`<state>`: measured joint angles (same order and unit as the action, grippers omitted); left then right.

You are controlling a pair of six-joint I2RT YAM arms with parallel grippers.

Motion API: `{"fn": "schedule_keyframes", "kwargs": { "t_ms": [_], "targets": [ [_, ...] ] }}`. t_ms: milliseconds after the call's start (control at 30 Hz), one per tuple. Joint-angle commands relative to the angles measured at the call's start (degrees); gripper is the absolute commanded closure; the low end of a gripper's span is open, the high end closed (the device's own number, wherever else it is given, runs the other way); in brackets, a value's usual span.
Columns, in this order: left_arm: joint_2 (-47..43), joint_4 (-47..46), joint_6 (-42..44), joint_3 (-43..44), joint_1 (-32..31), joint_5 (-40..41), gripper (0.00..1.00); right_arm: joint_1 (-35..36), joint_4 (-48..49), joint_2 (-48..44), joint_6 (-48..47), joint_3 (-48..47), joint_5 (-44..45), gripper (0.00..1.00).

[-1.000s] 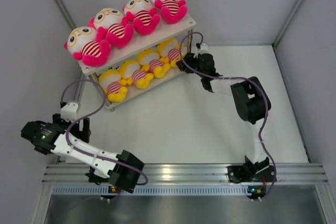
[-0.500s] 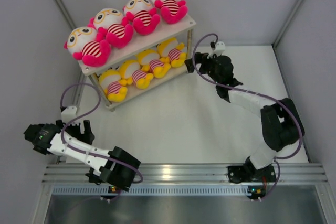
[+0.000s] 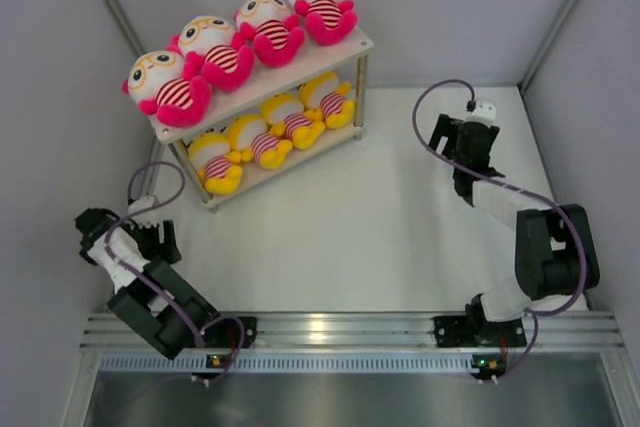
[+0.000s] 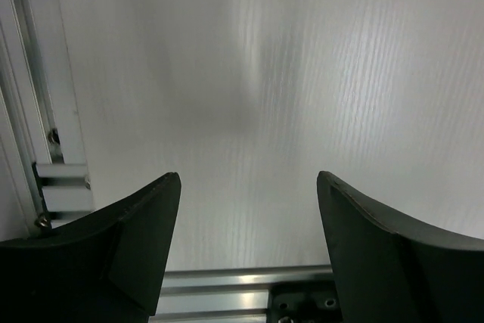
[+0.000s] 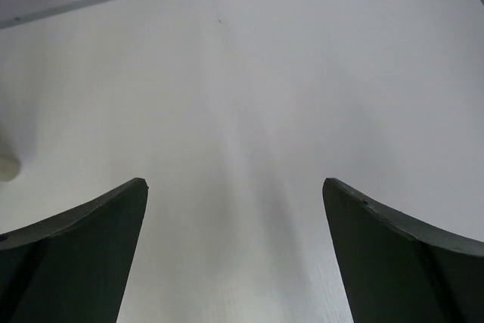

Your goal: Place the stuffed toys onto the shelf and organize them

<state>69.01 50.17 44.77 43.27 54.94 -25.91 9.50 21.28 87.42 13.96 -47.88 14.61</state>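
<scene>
The right end effector (image 3: 447, 137) has left the shelf (image 3: 355, 45) (jaws now wide); the left end effector (image 3: 162, 244) has moved down.

Stuffed toys (image 3: 213, 47) on two-tier shelf (image 3: 350, 47) on table (image 3: 350, 227)

The left gripper (image 4: 248, 181) fills the bottom of the view. Its two dark fingers (image 4: 128, 240) stand well apart, and the white table (image 4: 302, 73) shows in the gap between them. The table surface has a fine ribbed grain and carries a soft grey shadow (image 4: 246, 107) near its middle. A metal rail (image 4: 30, 73) runs up the left edge, with a small bracket (image 4: 62, 187) fixed beside it. A second rail (image 4: 242, 277) crosses the bottom between the fingers, above a dark block (image 4: 302, 306) with screws.
</scene>
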Motion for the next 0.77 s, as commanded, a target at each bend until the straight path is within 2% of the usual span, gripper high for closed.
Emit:
{"fn": "schedule_keyframes", "kwargs": {
  "t_ms": [0,133,200,267,367,567,733],
  "targets": [
    [-3.35,-12.72,-8.64,-3.09,-10.33,4.99,0.22,-1.58,5.52,-0.58,-5.06,2.26,4.54,0.01],
    [-8.35,-16.77,-14.69,-5.73,-12.05,2.80,0.21,-1.85,6.32,1.00,-4.91,1.82,9.03,0.01],
    [-10.56,-17.91,-14.55,-8.19,-12.22,0.77,0.21,-1.76,7.63,1.70,-4.29,2.17,7.80,0.01],
    [-12.58,-19.05,-14.45,-10.65,-14.84,2.70,0.21,-1.76,10.08,1.97,-4.81,3.14,4.82,0.01],
    [-14.96,-19.32,-14.63,-11.71,-18.45,4.20,0.20,-1.85,13.86,1.09,-4.46,5.07,5.16,0.01],
    [-9.70,-19.24,-15.33,-10.92,-27.05,7.71,0.18,-1.85,18.97,-0.06,-4.38,8.68,6.74,0.01],
    [-8.89,-19.32,-15.68,-11.01,-29.98,8.77,0.18,-1.76,22.39,0.39,-3.59,10.08,10.70,0.00]
  ]
}}
